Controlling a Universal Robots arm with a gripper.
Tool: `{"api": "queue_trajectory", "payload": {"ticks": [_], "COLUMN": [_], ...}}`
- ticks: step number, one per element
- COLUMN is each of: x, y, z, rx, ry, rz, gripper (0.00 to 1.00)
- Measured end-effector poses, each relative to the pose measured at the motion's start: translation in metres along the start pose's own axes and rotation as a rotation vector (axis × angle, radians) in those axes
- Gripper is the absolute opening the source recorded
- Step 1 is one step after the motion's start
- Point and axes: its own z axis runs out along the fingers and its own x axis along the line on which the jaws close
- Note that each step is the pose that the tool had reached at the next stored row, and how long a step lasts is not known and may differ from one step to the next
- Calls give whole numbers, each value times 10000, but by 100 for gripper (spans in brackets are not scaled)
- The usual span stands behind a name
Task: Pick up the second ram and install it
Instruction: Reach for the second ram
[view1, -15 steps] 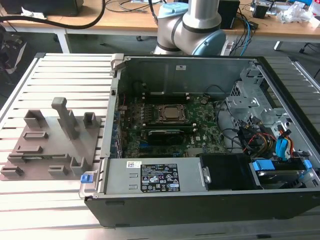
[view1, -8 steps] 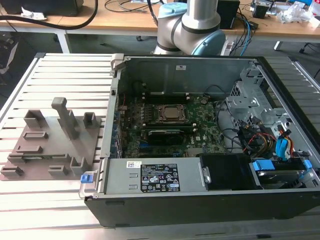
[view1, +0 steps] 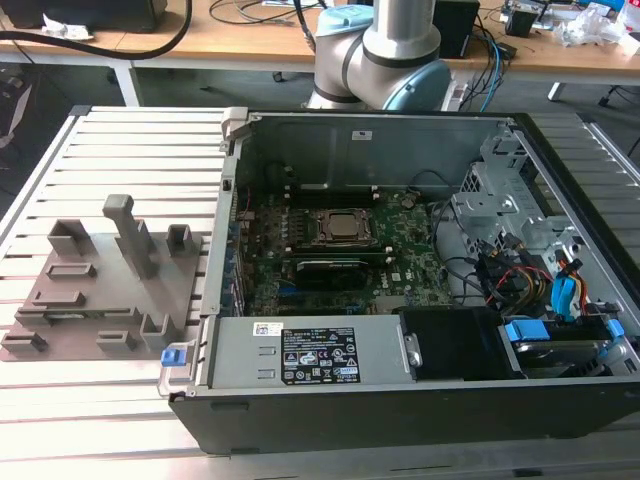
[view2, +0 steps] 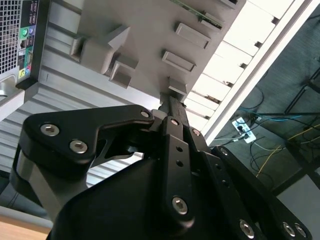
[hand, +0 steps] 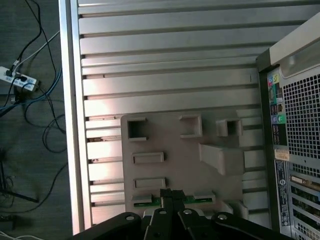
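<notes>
Green memory stick stands on edge in a slot of the grey holder, its top edge free for gripping. The gripper hangs over it, closed and empty.

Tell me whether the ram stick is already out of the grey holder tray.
No: in the first wrist view the second ram lies in a slot of the grey holder tray, the gripper well above it.
</notes>
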Motion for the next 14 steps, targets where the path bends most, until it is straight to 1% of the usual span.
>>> {"api": "queue_trajectory", "payload": {"ticks": [2,3,5,7,14], "x": [-70,-135,-222,-283,-301], "y": [-7,-18,-26,-26,-45], "z": [4,10,19,26,30], "rx": [27,40,55,57,58], "ry": [0,0,4,2,2], "rz": [0,-1,-1,-1,-1], "gripper": [11,11,11,11,11]}}
